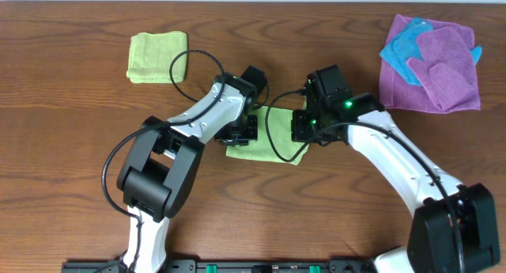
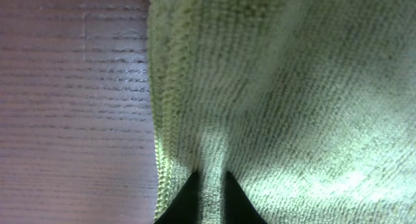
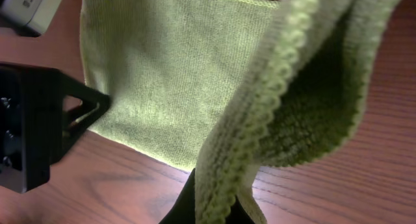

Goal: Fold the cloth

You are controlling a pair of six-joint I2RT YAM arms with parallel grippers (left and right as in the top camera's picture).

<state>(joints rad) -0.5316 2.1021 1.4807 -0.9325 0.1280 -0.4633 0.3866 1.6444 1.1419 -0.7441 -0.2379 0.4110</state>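
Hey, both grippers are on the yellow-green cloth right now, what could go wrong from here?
1. The right gripper pinches only the hem of the cloth; it may slip out mid-fold.
2. The left gripper has just a narrow ridge of fabric between its fingers, so that side could drop and the fold go crooked.
3. Seen from overhead, the two grippers sit close together and might bump.

The cloth [image 1: 265, 146] lies in the middle of the table [image 1: 71, 130], between the left gripper [image 1: 241, 134] at its left edge and the right gripper [image 1: 303, 130] at its right edge. A folded wad [image 1: 156, 57] sits far left. Far right lies a larger cloth [image 1: 447, 75], a smaller cloth [image 1: 405, 50] on its left part.
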